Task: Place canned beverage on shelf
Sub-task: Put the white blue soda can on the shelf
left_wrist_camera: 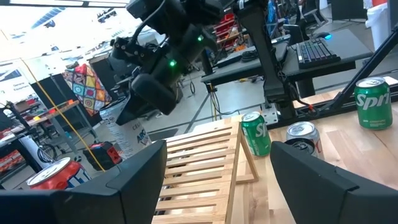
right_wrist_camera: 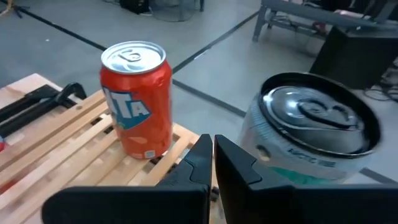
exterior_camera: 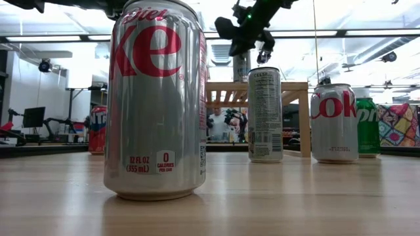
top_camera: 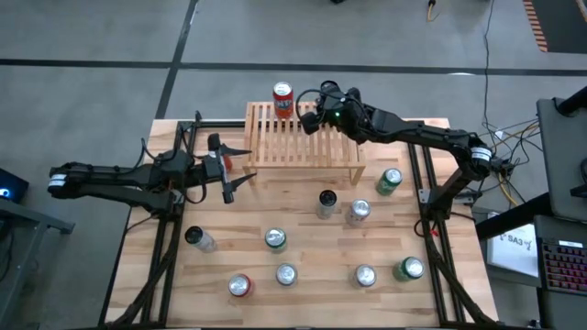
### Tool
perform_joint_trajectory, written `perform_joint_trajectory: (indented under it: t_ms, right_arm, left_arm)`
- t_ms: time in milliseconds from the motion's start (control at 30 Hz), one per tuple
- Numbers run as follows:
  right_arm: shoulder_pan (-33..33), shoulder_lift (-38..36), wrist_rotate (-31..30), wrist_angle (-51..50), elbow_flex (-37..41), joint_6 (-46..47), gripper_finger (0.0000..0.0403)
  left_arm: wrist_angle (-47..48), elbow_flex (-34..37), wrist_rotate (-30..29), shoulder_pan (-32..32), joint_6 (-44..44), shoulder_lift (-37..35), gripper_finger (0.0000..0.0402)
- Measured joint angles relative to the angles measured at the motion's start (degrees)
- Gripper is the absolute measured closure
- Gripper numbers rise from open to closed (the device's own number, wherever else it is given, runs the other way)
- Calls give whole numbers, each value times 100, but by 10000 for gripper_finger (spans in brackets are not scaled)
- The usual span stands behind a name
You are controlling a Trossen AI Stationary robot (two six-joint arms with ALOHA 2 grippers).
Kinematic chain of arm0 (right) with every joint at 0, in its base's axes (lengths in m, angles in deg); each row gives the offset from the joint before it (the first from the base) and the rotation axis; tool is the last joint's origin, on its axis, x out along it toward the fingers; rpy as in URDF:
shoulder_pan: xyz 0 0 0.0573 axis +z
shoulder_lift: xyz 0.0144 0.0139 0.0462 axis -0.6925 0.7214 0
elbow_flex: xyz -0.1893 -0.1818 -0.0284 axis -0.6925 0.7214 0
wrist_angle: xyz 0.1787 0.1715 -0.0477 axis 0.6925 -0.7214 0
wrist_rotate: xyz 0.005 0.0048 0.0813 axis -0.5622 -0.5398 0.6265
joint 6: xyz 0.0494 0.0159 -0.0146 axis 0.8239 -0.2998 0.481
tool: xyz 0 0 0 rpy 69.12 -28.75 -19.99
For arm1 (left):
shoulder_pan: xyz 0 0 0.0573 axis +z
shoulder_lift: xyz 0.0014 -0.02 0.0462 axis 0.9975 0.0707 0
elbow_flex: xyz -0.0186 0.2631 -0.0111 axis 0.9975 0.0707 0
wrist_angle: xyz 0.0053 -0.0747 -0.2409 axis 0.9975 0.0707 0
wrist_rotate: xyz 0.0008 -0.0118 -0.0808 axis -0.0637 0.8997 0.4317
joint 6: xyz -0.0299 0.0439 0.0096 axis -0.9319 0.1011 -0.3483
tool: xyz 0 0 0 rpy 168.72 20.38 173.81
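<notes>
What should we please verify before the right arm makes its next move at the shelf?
1. Right gripper shut, gripping nothing: ok; its fingers are pressed together beside the silver can, not around it.
2. Silver can settled on the shelf: cannot tell; its base is hidden and it looks tilted.
3. Orange can upright on the slats: ok.
4. Free slat space for more cans: ok; most of the top is bare.
5. Left gripper out of the way: ok; open, empty, at the shelf's left end.
</notes>
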Motion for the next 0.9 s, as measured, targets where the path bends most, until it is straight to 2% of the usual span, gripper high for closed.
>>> perform_joint_trajectory:
  t_ms: [367,733,900]
  right_arm:
    - [-11,4,-410,-25,13,-79,394]
    - [95,53,-358,-19,-101,-128,394]
    - [349,-80,-112,-704,-403,-106,394]
  left_arm:
    - [2,0,0,1,0,4,130]
    - [2,0,0,0,0,2,130]
    - [4,0,0,1,-2,2,130]
